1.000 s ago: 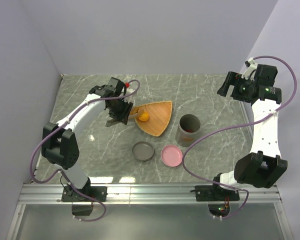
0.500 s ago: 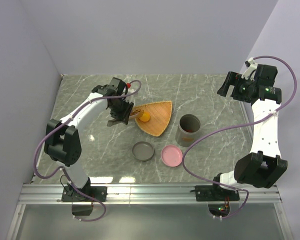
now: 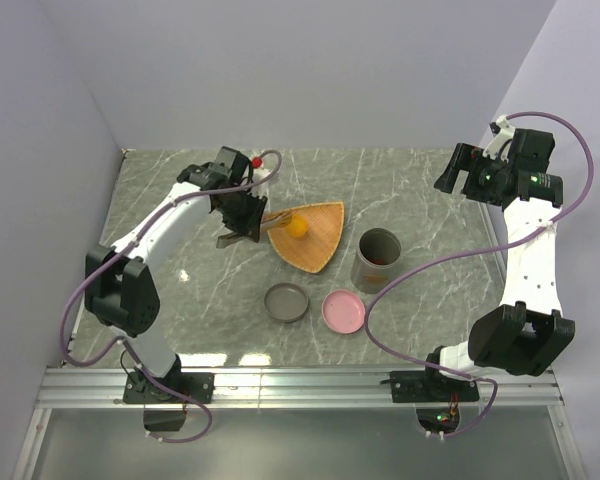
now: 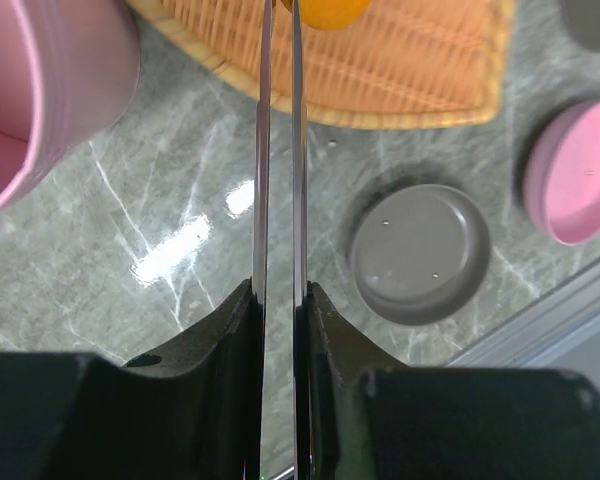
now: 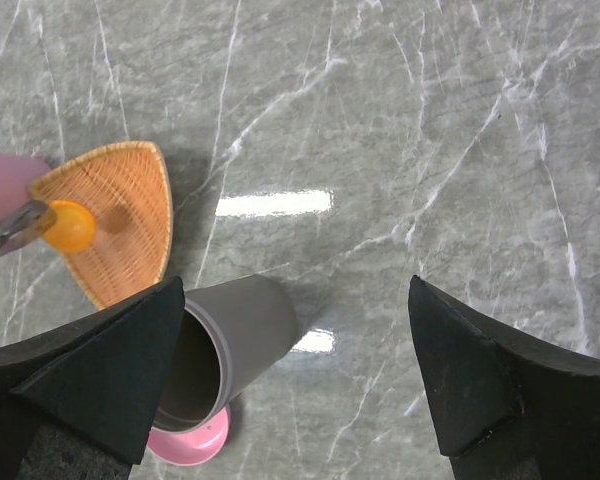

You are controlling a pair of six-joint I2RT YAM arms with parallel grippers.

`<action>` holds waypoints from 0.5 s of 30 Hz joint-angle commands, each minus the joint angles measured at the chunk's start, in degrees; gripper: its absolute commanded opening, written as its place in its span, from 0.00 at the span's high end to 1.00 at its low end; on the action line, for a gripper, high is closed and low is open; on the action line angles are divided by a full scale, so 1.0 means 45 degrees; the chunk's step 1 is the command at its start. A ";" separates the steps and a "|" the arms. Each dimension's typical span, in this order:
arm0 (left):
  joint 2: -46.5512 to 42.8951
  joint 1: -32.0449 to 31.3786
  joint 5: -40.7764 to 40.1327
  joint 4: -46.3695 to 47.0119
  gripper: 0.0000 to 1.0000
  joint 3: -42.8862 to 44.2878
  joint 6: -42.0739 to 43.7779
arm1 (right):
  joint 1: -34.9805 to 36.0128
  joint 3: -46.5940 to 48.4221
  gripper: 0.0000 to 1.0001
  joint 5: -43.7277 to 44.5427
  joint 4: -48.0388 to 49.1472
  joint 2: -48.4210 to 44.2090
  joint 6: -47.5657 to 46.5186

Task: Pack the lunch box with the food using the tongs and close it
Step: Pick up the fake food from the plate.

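L pincer (image 4: 278, 300) clamps tongs (image 4: 263, 180), narrowed on them; tong tips pinch orange piece (image 3: 297, 226) over plate (image 3: 325, 250). R pincer (image 5: 295, 285) gapes wide, empty, far right above worktop (image 5: 430, 150).

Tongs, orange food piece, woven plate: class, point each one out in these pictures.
tongs (image 4: 263, 150), left wrist view, on one slender arm
orange food piece (image 5: 68, 225), right wrist view, its middle
woven plate (image 5: 140, 240), right wrist view, bare weave

The left end effector (image 3: 242, 214) grips the tongs (image 3: 277, 221), their tips pinching an orange food piece (image 3: 297, 226) over the orange plate (image 3: 317, 248). The gray cylindrical lunch box (image 3: 379, 260) stands just right of the plate.
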 commanded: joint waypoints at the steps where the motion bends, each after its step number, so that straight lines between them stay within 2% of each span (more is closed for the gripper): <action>1: -0.1604 0.0033 0.0749 -0.0101 0.97 0.1032 0.0301 | -0.0090 0.0551 0.00 0.0155 0.0042 -0.0107 -0.0127; 5: -0.2580 0.0305 0.0377 -0.0178 0.98 0.1324 0.0399 | -0.0109 0.0706 0.00 0.0292 -0.0093 -0.0108 -0.0225; 7: -0.2913 0.0637 0.0786 -0.0529 0.98 0.1578 0.0458 | -0.0089 0.0805 0.00 0.0273 -0.0172 -0.0030 -0.0206; 15: -0.3695 0.3272 0.2134 -0.0998 0.97 0.1737 0.0945 | -0.0090 0.0766 0.00 0.0078 -0.0114 0.0010 -0.0127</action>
